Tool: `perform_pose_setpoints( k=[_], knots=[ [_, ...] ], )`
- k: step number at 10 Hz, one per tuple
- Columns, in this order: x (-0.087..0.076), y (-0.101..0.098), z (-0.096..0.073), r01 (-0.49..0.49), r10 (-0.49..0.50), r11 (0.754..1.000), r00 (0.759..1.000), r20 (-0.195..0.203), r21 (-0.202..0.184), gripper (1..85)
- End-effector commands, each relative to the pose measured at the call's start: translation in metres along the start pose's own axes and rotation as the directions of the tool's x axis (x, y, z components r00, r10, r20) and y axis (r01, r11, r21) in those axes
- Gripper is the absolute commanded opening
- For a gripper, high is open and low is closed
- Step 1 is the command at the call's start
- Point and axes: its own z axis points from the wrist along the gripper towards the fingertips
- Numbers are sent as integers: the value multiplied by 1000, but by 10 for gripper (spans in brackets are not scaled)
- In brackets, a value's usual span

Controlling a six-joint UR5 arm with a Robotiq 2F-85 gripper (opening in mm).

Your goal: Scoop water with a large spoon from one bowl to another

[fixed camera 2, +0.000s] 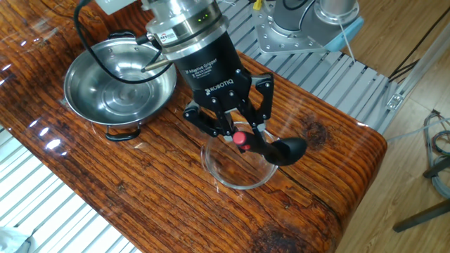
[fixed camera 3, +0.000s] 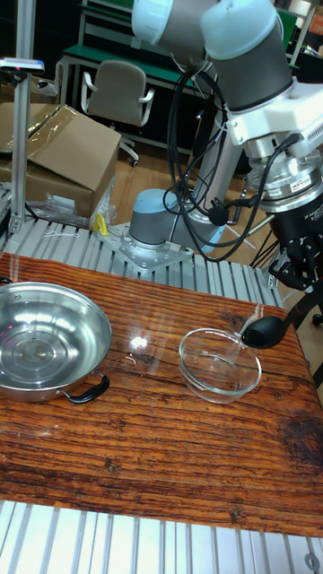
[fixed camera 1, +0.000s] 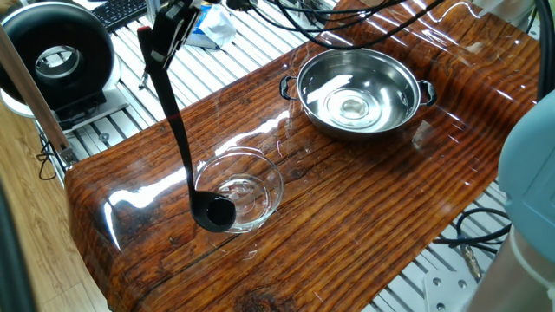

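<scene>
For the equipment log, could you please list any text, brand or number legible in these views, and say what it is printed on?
"ROBOTIQ": white lettering on the black body of the end effector, in the other fixed view.
A smaller white line above it on the same body reads "Adaptive Gripper".
"ATI": on the silver ring above that body, in the tall fixed view. No other legible text; the large spoon and both bowls show none.

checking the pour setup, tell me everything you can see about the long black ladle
The long black ladle is all black with a slim straight handle, a red-tipped end and a small round deep cup. It looks like matte plastic. The gripper is closed on the handle near the red tip. The handle slopes down to the cup, which sits tipped at the rim of the clear glass bowl on the wooden table. Whether the cup touches the rim cannot be told. A thin glinting line from cup into bowl may be water.
</scene>
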Motion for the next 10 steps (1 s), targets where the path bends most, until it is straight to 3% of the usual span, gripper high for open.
perform_pose_setpoints(
  k=[1, 6, 7, 9, 10],
  knots=[
    [-5, 11, -4, -11, 13, 999, 999, 29, -51, 10],
    [5, 1, -14, 12, -11, 998, 1000, 17, -66, 10],
    [8, -5, -16, 24, -24, 999, 1000, 5, -45, 10],
    [8, -6, -15, 29, -28, 998, 1000, 7, -47, 10],
    [10, -13, -16, 47, -48, 999, 999, -6, -24, 10]
  ],
)
